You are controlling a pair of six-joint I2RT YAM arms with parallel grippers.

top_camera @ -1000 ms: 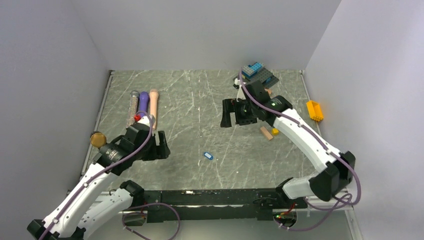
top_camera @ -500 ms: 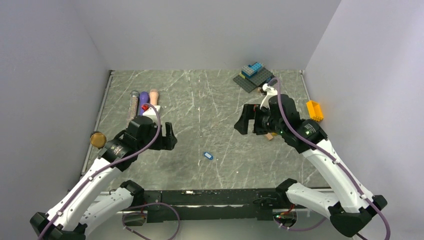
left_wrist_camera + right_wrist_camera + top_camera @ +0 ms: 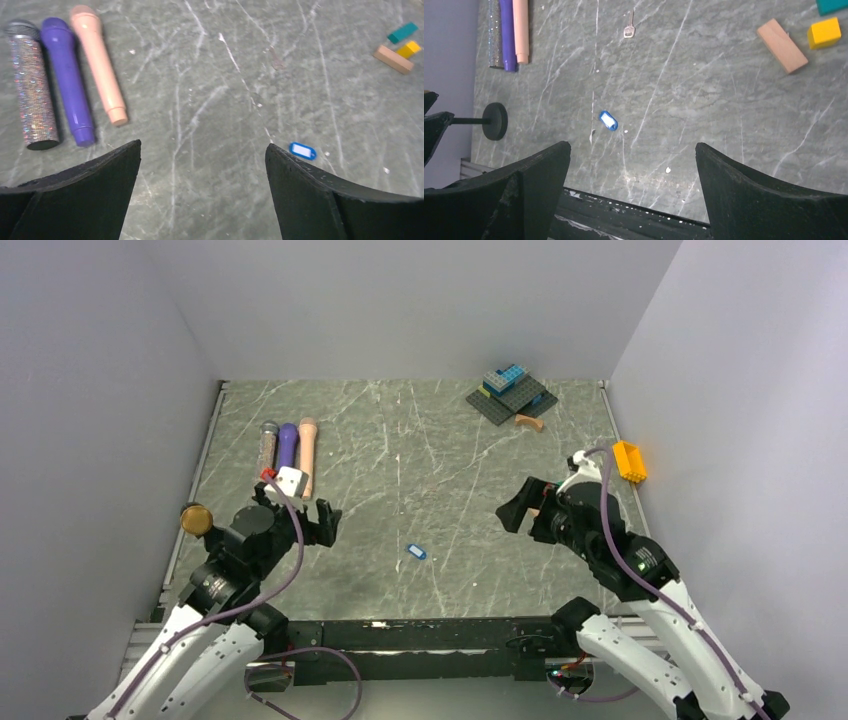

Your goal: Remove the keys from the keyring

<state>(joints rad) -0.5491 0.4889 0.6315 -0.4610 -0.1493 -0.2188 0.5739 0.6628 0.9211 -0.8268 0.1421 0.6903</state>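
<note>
The blue key tag lies flat on the counter with its pale label upward. It is close to the near edge and about midway between the left and right edges. Its long axis is set on a slant, with one end turned toward the far-left corner and the other toward the near-right corner. Which end carries the hole cannot be told, and no ring can be made out at the tag. A small silvery metal piece is seen well apart from the tag, nearer the middle of the counter. It is too small for its shape to be settled, though it is judged to belong to the ring.

The left hand and the right hand are both poised above the counter, fingers spread wide and nothing between them. Each is well apart from the tag, one on either side.

The step in hand is judged to be the withdrawal of both hands. Any later grasp of the tag is best done with a single hand lowered over the tag, the wrist turned so that the fingers close across the short axis. Since the tag is thin and flat, the fingertips should be brought right down to the counter before closing; otherwise the tag may be pushed aside. The other hand is best kept clear until the tag is lifted.
</note>
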